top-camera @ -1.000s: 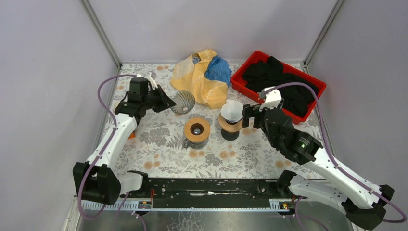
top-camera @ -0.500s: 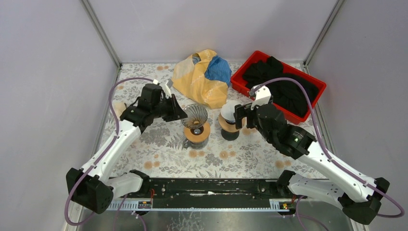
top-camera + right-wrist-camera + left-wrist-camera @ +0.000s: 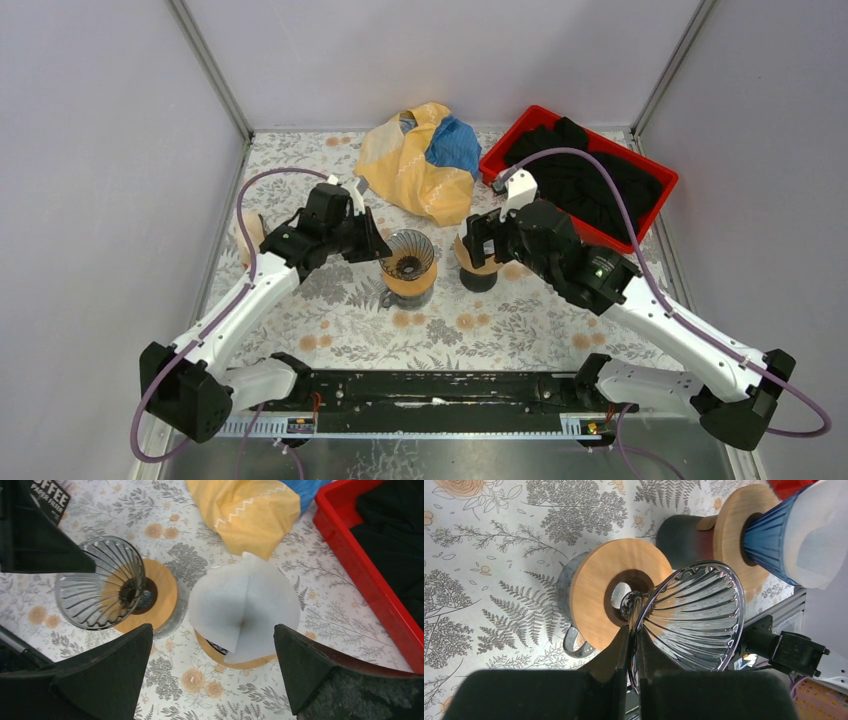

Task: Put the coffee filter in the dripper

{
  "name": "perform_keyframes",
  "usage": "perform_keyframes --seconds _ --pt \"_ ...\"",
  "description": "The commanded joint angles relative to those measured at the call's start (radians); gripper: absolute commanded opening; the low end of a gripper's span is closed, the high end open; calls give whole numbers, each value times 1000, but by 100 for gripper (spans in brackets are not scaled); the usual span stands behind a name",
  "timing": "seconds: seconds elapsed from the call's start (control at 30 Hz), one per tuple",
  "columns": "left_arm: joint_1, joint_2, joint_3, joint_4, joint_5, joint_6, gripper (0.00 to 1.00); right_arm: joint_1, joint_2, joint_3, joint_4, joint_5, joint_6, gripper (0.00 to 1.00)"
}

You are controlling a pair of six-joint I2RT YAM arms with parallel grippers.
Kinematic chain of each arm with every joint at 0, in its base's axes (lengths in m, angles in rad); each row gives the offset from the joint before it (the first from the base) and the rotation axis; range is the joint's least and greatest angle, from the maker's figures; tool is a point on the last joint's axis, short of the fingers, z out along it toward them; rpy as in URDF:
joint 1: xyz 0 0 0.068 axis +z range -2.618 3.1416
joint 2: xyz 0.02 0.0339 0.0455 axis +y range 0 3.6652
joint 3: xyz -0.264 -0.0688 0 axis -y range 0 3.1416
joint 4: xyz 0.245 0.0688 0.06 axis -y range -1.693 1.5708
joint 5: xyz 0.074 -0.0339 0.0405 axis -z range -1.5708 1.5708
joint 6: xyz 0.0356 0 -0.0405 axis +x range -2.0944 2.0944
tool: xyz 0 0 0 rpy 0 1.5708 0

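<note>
Dripper (image 3: 694,620) shifted over wooden stand (image 3: 591,595), filter (image 3: 243,607) hidden overhead by right arm (image 3: 560,260)

Dripper (image 3: 691,617) ribbed, glossy, probably glass; collar (image 3: 591,595) smooth wood; filter (image 3: 245,605) matt white paper.

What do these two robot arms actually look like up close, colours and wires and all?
Both the left arm and right arm have white shells with black joints and bases, ending in black wedge-shaped jaws. A purple cable loops along each. The right arm shows a small green light.
</note>
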Motion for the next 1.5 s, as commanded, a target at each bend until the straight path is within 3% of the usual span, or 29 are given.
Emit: perform_keyframes --seconds 0.0,0.67,1.2,1.47 --pt "-5 4 -24 39 -32 10 2 3 41 75 24 -101 7 97" --pt "-4 18 -107 103 -30 -4 1 3 368 280 -28 -302 41 80" --pt "-5 6 -119 90 -36 -3 1 29 578 406 -146 -274 73 67" --pt "-4 18 -105 68 -37 12 1 36 630 421 -173 -249 79 56"
